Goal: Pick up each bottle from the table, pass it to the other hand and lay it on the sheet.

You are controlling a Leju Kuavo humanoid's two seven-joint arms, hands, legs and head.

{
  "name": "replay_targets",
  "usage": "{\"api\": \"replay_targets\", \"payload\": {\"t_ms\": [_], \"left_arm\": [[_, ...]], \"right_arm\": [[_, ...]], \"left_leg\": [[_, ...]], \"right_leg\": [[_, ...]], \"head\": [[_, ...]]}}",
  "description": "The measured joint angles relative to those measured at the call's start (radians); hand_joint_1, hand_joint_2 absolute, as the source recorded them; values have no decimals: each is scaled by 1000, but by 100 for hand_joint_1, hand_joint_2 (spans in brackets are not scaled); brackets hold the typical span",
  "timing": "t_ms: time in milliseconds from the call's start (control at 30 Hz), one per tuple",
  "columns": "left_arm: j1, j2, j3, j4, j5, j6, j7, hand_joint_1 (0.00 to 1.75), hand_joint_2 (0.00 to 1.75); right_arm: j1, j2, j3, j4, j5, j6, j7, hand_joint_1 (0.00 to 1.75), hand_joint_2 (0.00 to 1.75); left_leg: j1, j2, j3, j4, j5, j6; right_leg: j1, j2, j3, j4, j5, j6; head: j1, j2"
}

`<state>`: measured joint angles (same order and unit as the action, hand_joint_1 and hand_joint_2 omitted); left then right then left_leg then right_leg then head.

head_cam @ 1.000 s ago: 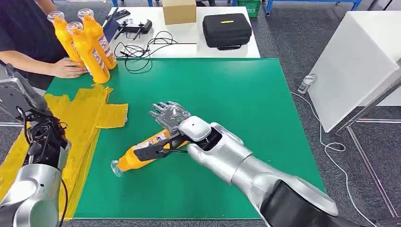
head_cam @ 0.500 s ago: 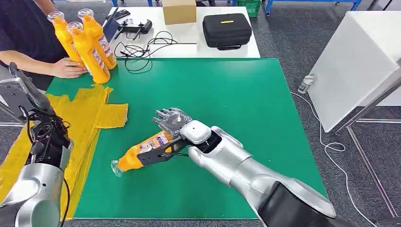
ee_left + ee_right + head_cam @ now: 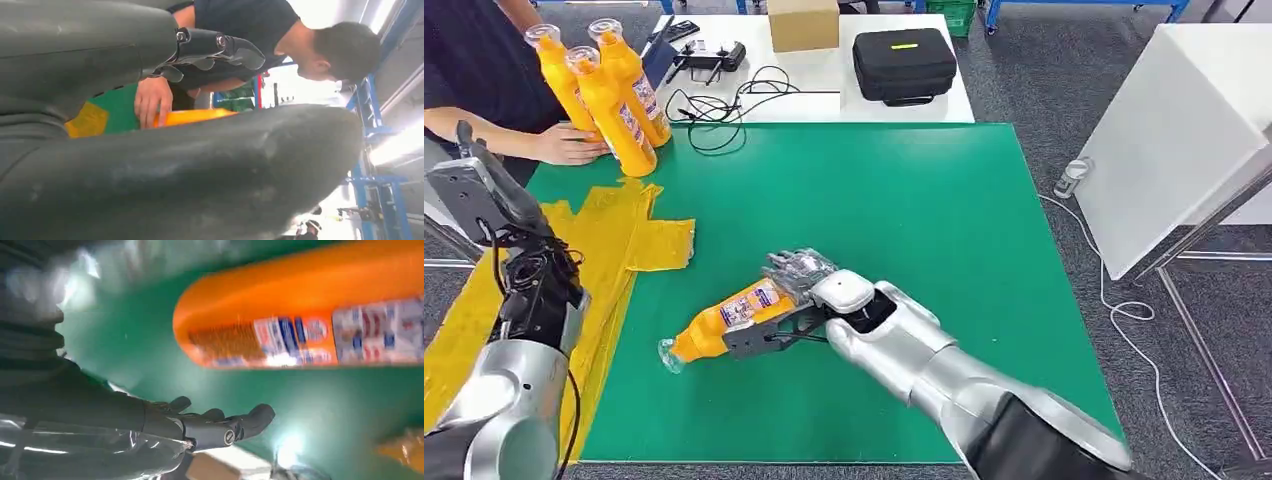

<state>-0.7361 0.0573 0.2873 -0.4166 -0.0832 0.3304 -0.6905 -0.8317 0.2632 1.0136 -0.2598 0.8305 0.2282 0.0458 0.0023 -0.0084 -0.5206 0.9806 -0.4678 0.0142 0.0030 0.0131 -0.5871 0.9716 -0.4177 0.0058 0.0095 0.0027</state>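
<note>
An orange bottle [image 3: 724,318] lies on its side on the green table [image 3: 944,220], its clear cap towards the near left. My right hand [image 3: 807,278] hovers at the bottle's base end with its fingers [image 3: 215,427] spread. In the right wrist view the bottle [image 3: 300,305] is apart from them. A crumpled yellow sheet [image 3: 614,235] lies along the table's left side. My left arm [image 3: 524,300] stands raised over the sheet. My left hand [image 3: 150,165] holds nothing, and its fingers [image 3: 215,47] are apart from the thumb.
Three more orange bottles [image 3: 609,95] stand upright at the back left, with a person's hand [image 3: 564,145] on them. Behind is a white table with a black case [image 3: 904,62], a cardboard box [image 3: 802,22] and cables [image 3: 724,100]. A white cabinet [image 3: 1184,130] stands to the right.
My right hand has slid nearer and lower along the lying bottle towards its base. My left arm has shifted slightly up and to the right. The bottle has not moved.
</note>
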Motion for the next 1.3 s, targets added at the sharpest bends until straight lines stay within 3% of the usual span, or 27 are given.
{"api": "replay_targets", "payload": {"t_ms": [667,800,1033,1300], "left_arm": [[-7,-40,-67,-16,62,-13,-13,0,0],[-7,-39,-73,-16,84,-5,-13,0,0],[-7,-12,-72,-15,132,8,-11,0,0],[3,22,-67,-13,151,-3,-11,0,0]], "right_arm": [[59,-34,-44,23,23,45,40,0,175],[50,-39,-35,23,88,110,51,0,175],[1,-23,26,13,187,172,48,0,175],[-29,-30,97,-24,235,165,1,0,175]], "left_leg": [[0,0,5,0,0,0],[0,0,8,0,0,0],[0,0,9,0,1,1],[0,-1,7,0,1,1]], "right_leg": [[0,0,6,0,0,0],[0,0,8,0,0,0],[0,0,10,0,0,0],[0,0,9,0,0,0]], "head": [[0,0],[0,0],[0,0],[0,0]]}}
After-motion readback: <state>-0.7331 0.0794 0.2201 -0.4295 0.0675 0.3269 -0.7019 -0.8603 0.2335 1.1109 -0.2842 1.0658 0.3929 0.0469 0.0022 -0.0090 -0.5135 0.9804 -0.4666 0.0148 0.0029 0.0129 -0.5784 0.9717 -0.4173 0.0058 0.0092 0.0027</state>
